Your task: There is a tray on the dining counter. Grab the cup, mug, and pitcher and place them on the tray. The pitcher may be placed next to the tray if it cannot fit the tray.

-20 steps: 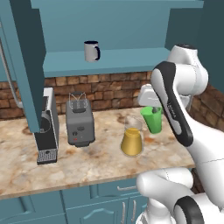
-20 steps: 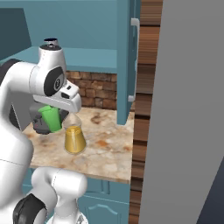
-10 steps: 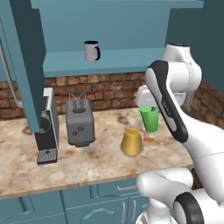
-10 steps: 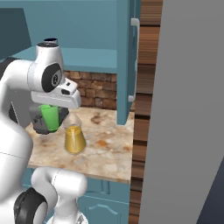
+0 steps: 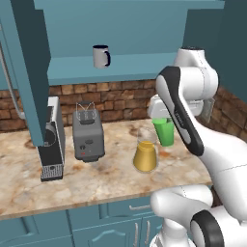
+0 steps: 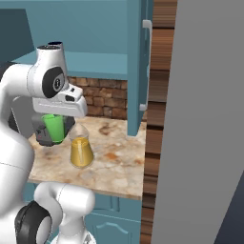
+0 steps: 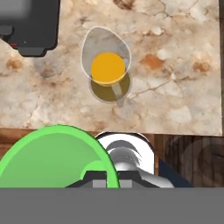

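Three of the task's things are in sight: the cup (image 5: pixel 165 131), the pitcher (image 5: pixel 145 153) and the mug (image 5: pixel 101 56). The cup is bright green and it is up in the air above the marble surface (image 5: pixel 111 173), near the front edge and well out from the brick wall (image 5: pixel 120 99). In the hand view the cup (image 7: pixel 57 156) sits at the bottom, with its rim between the dark fingertips; the jaws (image 7: pixel 107 178) are closed tight on the rim of the cup. In the right base view the cup (image 6: pixel 53 127) hangs under the white hand, and its bottom does not touch the surface (image 6: pixel 114 157).

The pitcher stands upright on the surface, lower than the cup and nearer to the wall. It has orange-yellow liquid inside. In the hand view the pitcher (image 7: pixel 107 72) is seen from above, apart from the cup. In the right base view the pitcher (image 6: pixel 81 150) stands to the right of the cup.

The mug is grey with a dark handle and stands upright on the teal shelf (image 5: pixel 125 65) above the surface, well apart from the cup.

On the surface, left of the pitcher, stands a grey toaster (image 5: pixel 88 135), and further left a coffee machine (image 5: pixel 52 144).
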